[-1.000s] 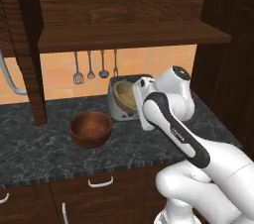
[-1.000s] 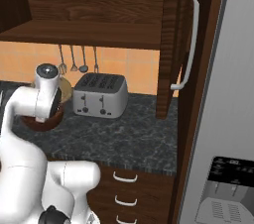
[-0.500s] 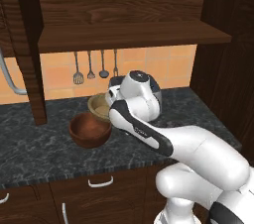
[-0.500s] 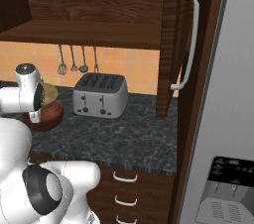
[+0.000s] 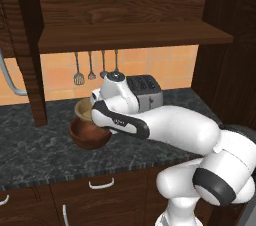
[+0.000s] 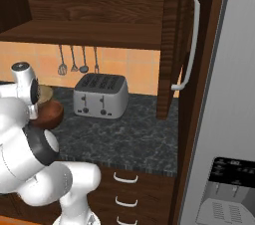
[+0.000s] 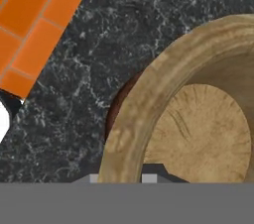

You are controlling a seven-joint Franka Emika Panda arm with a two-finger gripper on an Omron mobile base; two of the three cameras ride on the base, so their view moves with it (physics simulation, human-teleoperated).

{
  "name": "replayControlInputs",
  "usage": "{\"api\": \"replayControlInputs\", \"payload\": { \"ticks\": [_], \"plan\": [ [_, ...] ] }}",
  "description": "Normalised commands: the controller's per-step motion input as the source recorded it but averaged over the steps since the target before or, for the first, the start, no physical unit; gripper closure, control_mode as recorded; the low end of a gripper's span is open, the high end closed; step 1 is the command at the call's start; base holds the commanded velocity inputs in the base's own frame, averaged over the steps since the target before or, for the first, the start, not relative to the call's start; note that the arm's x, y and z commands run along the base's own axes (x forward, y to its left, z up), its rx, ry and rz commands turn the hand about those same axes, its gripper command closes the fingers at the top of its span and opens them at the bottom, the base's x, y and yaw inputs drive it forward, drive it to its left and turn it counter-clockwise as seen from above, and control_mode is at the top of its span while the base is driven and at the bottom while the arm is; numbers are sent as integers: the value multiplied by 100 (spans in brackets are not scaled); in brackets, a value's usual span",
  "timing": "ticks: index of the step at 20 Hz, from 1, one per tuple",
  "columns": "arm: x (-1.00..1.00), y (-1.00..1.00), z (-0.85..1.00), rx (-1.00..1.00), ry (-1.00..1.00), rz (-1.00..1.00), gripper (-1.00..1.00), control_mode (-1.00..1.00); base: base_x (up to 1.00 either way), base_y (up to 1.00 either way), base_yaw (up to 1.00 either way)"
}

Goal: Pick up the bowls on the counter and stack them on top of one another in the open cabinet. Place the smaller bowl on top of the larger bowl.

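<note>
Smaller bowl (image 7: 198,119) in the hand (image 7: 133,179), clamped on its rim, sits right over larger bowl (image 5: 89,134); open cabinet (image 5: 125,37) shelf directly above.

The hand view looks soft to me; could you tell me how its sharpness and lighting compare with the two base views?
Hand view: close up, the smaller bowl has blurry wood grain, evenly lit, no glare. Left base view: sharper, with a mild sheen on the larger bowl and shade under the open cabinet. Right base view: crisp toaster, no glare.
</note>
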Motion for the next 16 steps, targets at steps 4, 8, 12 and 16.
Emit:
{"api": "replayControlInputs", "payload": {
  "ticks": [4, 8, 12, 16],
  "plan": [
    [0, 30, -58, -18, 7, 13, 100, -100, 0, 0, 0],
    [0, 19, -48, -15, 5, 12, 100, -100, 0, 0, 0],
    [2, -8, -23, -4, 0, 4, 100, -100, 0, 0, 0],
    [21, -20, 0, 0, -1, 0, 100, -100, 0, 0, 0]
  ]
}}
